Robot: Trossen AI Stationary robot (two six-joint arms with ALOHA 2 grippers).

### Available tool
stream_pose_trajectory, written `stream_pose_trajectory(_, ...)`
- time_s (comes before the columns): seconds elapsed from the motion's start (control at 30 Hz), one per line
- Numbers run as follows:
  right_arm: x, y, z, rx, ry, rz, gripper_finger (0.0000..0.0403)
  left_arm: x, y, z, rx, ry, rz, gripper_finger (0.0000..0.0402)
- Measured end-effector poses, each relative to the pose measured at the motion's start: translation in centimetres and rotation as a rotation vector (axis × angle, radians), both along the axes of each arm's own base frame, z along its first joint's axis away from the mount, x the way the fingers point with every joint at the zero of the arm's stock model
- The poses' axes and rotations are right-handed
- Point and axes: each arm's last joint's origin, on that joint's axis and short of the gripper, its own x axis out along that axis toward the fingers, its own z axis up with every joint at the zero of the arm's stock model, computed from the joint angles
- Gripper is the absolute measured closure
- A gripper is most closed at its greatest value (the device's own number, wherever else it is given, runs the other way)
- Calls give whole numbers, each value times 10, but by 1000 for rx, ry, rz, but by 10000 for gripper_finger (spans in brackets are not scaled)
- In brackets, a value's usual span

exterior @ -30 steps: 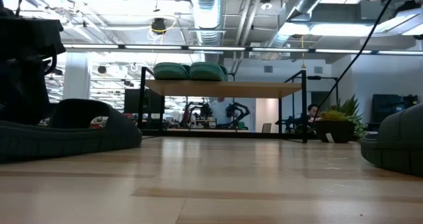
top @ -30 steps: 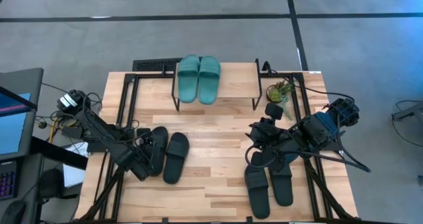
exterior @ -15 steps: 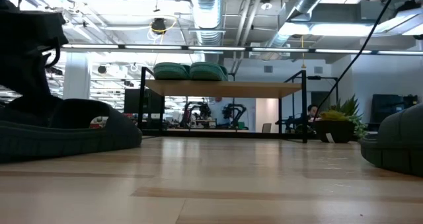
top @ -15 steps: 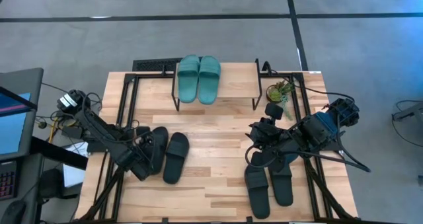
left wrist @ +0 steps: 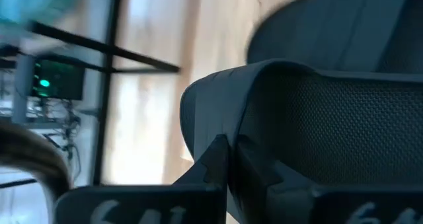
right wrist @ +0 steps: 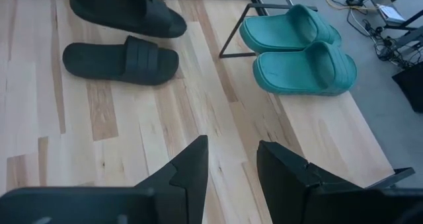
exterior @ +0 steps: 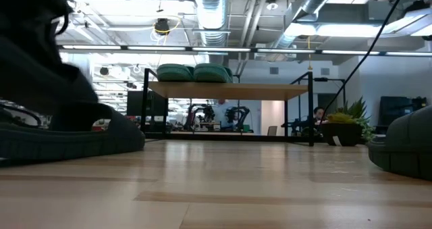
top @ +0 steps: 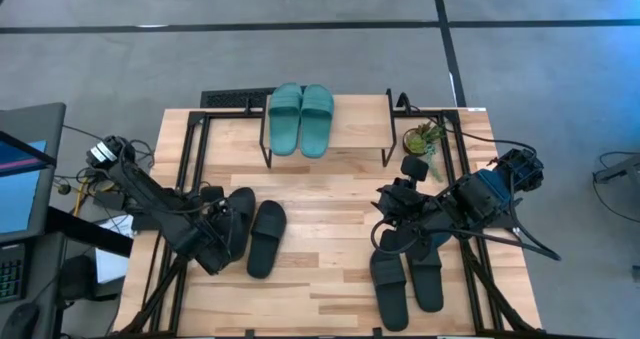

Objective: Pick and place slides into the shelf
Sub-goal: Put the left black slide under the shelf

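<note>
The teal pair (top: 300,119) lies on the shelf's light top board (top: 350,129) at the far middle; it also shows in the right wrist view (right wrist: 301,52). A black pair is left of centre: one slide (top: 265,237) is free, the other (top: 238,222) has my left gripper (top: 213,237) shut on it. Another black pair (top: 405,279) lies at the near right, soles down. My right gripper (right wrist: 231,171) is open and empty, above the table just beyond that pair (top: 390,201). My left gripper holds the left black slide by its wide strap (left wrist: 218,118), at the strap's edge. The two fingers (left wrist: 215,159) stand close together there, with the strap edge between them. The slide's sole (exterior: 67,138) is off the table.
A small potted plant (top: 425,139) stands by the shelf's right legs. Black frame bars (top: 190,159) run along both table sides. A monitor (top: 20,169) stands off the left edge. Bare wood lies between the two black pairs (top: 325,239).
My left arm has shifted a little at the black slide; in the low view its dark bulk now covers more of the space above the slide. The slide's sole has risen off the table.
</note>
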Motion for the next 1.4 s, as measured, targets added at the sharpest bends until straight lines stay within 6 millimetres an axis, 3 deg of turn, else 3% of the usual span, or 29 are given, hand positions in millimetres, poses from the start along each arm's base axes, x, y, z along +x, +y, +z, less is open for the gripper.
stream_pose_trajectory(0.27,0,0,0,0,0,0,285,15,1,33,49,-92,-11,401)
stream_pose_trajectory(0.53,0,0,0,-10,6,10,285,55,16,38,29,-162,-64,401)
stream_pose_trajectory(0.77,0,0,0,-17,10,18,285,89,42,45,48,-211,-111,401)
stream_pose_trajectory(1.0,0,0,0,-17,10,18,285,107,76,49,23,-214,-108,401)
stream_pose_trajectory(1.2,0,0,0,-17,10,18,285,122,85,39,-24,-224,-88,401)
stream_pose_trajectory(1.4,0,0,0,-17,10,18,285,140,79,8,-62,-158,-54,401)
